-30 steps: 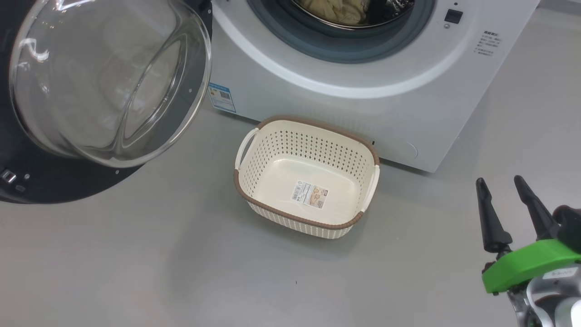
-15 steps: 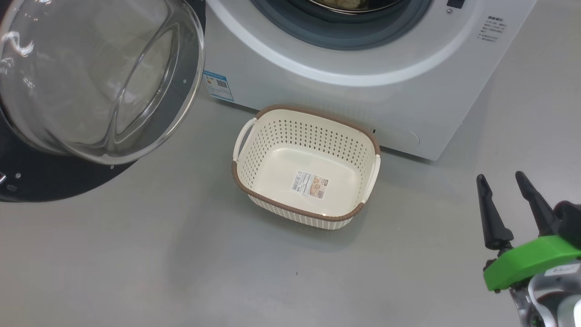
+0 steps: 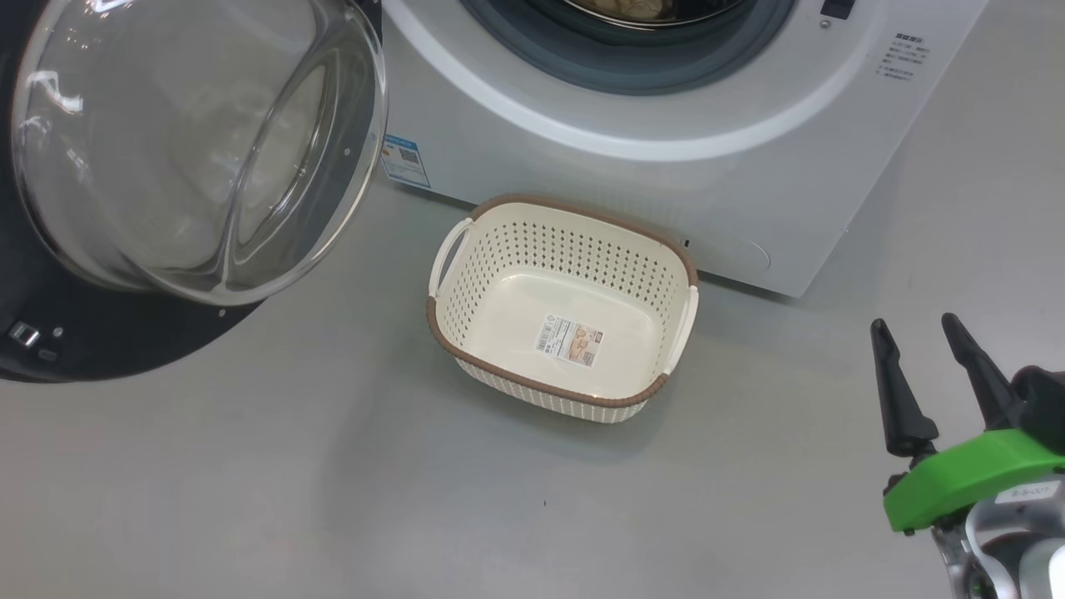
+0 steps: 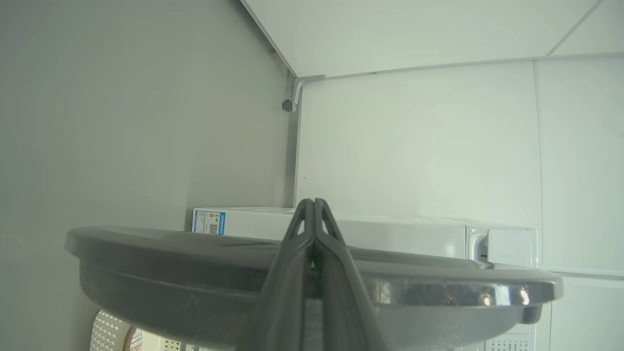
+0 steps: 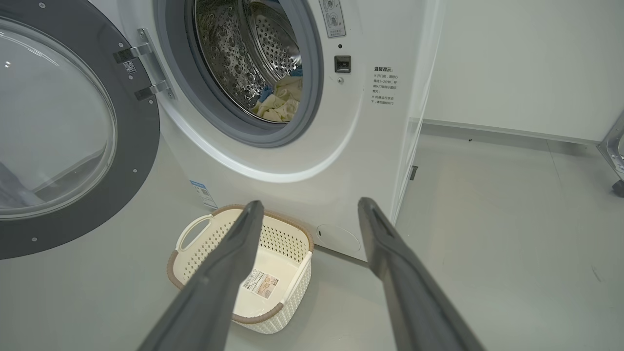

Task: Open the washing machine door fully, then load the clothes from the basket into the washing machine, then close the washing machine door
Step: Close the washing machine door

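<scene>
My left gripper (image 4: 314, 202): fingers pressed together across washing machine door (image 4: 170, 265) rim. My right gripper (image 3: 913, 323): spread, 4 o'clock from basket (image 3: 566, 258); clothes (image 5: 278, 105) in drum (image 5: 234, 58).

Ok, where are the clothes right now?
Right wrist view, upper middle: the clothes lie low in the washing machine drum, behind the grey gasket, above the empty basket.
</scene>
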Robot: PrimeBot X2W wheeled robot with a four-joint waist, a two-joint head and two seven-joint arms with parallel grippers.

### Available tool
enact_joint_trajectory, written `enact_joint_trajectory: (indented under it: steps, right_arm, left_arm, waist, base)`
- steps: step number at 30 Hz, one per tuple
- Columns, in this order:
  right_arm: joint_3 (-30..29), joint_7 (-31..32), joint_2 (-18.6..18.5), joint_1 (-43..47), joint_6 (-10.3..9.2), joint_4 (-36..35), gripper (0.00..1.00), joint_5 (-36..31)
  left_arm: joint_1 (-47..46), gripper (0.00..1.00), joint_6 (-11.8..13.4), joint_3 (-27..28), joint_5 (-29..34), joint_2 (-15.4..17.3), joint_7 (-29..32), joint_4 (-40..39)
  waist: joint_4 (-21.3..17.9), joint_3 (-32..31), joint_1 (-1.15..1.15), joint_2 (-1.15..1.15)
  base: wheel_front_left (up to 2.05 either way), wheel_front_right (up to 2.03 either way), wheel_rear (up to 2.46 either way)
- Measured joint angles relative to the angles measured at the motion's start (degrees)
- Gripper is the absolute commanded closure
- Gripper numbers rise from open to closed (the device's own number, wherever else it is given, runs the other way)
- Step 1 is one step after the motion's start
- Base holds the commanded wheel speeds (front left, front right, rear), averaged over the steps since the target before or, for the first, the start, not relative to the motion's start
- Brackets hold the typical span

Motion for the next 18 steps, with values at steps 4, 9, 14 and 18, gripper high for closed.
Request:
enact_joint_trajectory:
  steps: [4,9,14,18]
  right_arm:
    - [0.1,-0.1,0.0,0.0,0.00,0.2,0.00,0.0]
    - [0.0,-0.1,0.0,0.0,0.01,0.4,0.00,0.0]
    - [0.1,-0.1,0.0,0.0,0.00,0.6,0.00,0.0]
    - [0.1,-0.5,0.0,0.0,0.00,0.7,0.00,0.0]
  left_arm:
    - [2.1,1.00,0.0,-0.5,-1.1,-0.7,3.6,-2.9]
    - [4.4,1.00,0.0,-1.6,-2.4,-3.7,7.7,-7.5]
    - [7.3,1.00,0.0,-2.7,-3.4,-6.3,12.3,-12.2]
    - [10.3,1.00,0.0,-3.3,-4.3,-7.6,15.2,-16.4]
  waist:
    - [0.0,-0.2,0.00,0.00]
    - [0.4,-0.2,0.00,0.00]
    - [0.5,-0.4,0.00,0.00]
    - [0.4,-0.5,0.00,0.00]
  base:
    - [0.00,0.00,0.00]
    - [0.00,0.00,0.00]
    - [0.00,0.00,0.00]
    - [0.00,0.00,0.00]
